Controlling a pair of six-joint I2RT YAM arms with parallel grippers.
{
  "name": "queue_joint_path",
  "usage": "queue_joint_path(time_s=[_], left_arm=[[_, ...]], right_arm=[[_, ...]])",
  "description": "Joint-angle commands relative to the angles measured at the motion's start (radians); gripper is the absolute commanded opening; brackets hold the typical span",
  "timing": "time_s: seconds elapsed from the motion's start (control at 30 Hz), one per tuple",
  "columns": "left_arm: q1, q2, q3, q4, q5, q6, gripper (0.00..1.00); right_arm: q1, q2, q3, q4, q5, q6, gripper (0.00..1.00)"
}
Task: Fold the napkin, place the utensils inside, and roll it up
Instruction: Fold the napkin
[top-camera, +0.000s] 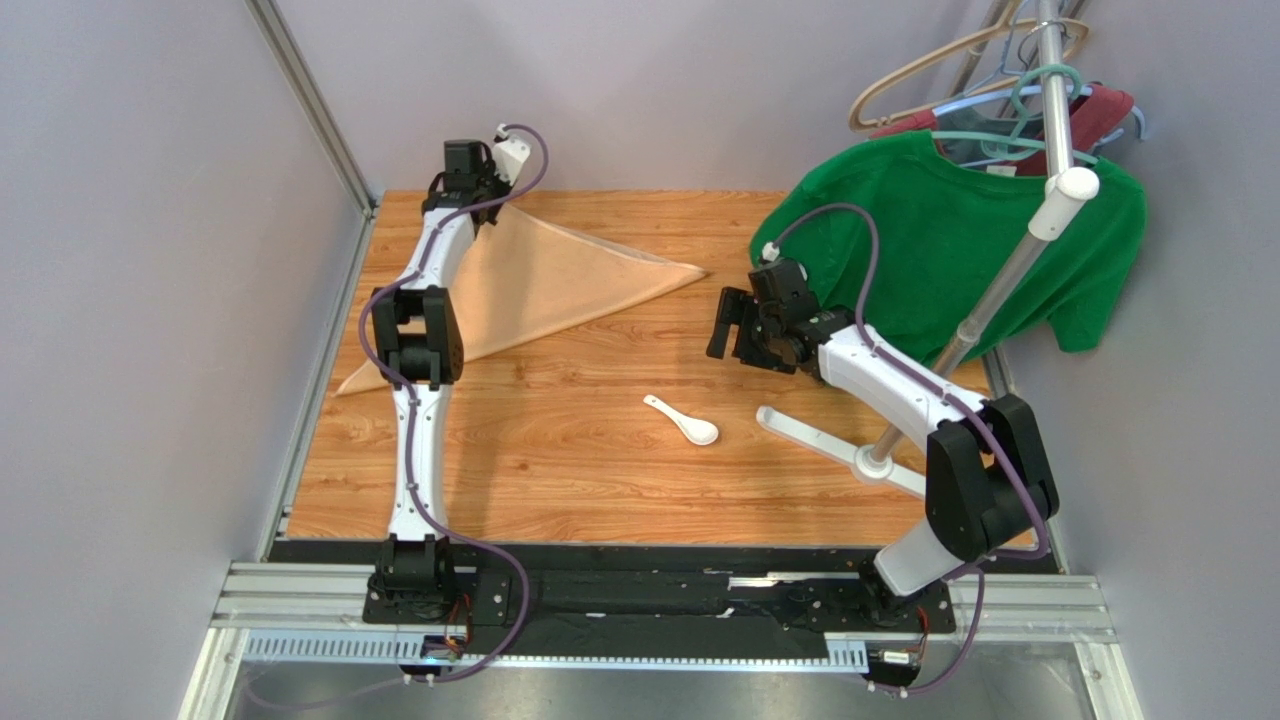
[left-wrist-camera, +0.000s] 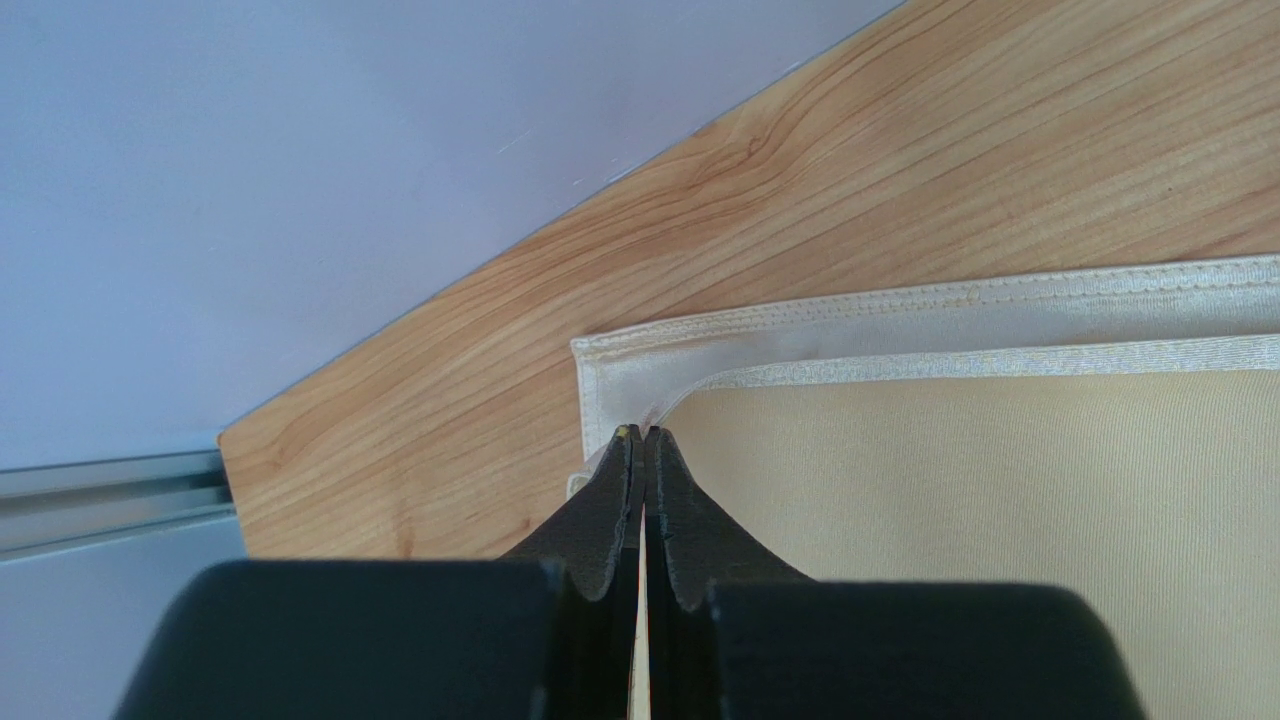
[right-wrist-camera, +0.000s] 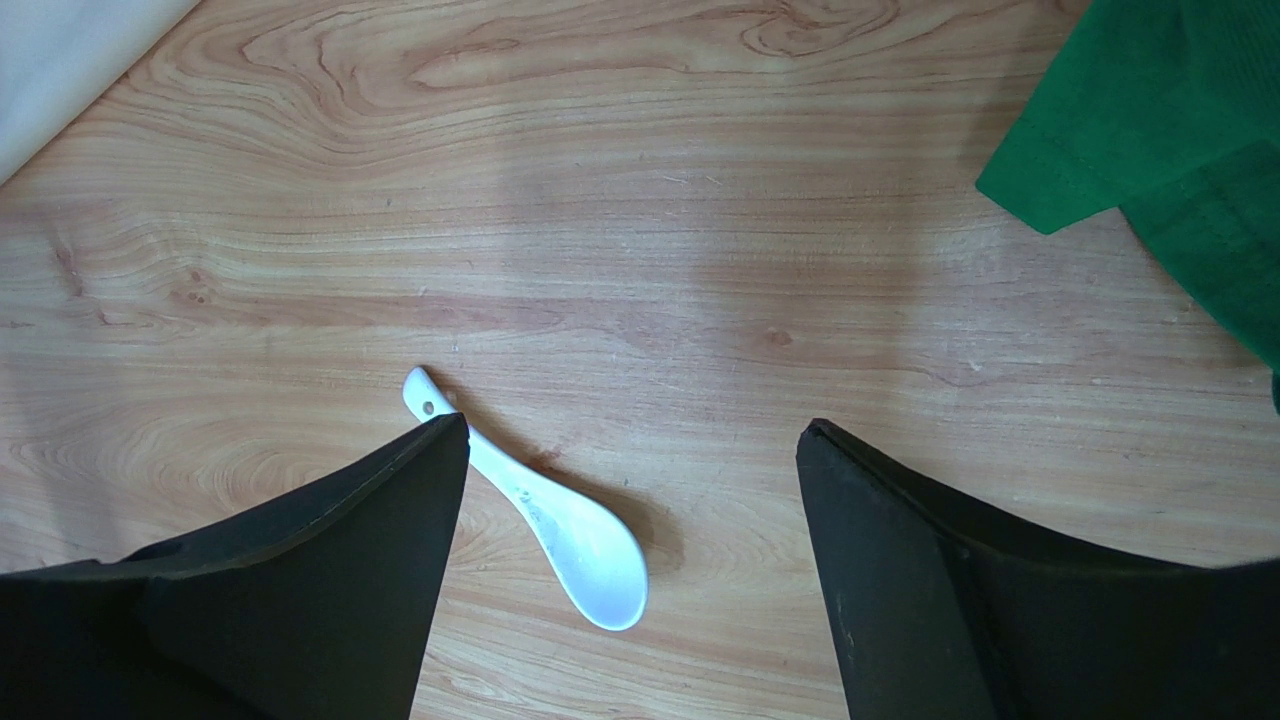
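Upper left: a corner of the napkin is pinched by the left gripper, seemingly to square the fold. Centre: the right gripper is held spread toward the spoon.

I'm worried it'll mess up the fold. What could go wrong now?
The left jaws pinch just one corner of the napkin, so it might slip out or pull the fold crooked. The spoon lies on bare wood, apart from the napkin; the open right jaws hang near it and might nudge it away while grabbing.
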Motion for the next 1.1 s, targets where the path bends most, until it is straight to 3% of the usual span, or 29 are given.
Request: queue_joint_path(time_s=[0.0, 0.9, 0.93, 0.97, 1.07], left_arm=[[0.006, 0.014, 0.050, 0.049, -0.006, 0.023, 0.00], [0.038, 0.031, 0.070, 0.107, 0.012, 0.028, 0.02], [0.040, 0.031, 0.070, 0.111, 0.015, 0.024, 0.09], [0.038, 0.031, 0.070, 0.115, 0.020, 0.023, 0.30], [0.038, 0.025, 0.070, 0.117, 0.034, -0.005, 0.65]], right_arm=[[-0.001, 0.018, 0.047, 0.042, -0.011, 0.015, 0.84], [0.000, 0.069, 0.068, 0.050, -0.026, 0.017, 0.84], [-0.001, 0.071, 0.068, 0.051, -0.026, 0.017, 0.84], [0.000, 0.072, 0.068, 0.051, -0.026, 0.017, 0.84], [0.000, 0.072, 0.067, 0.054, -0.057, 0.018, 0.84]])
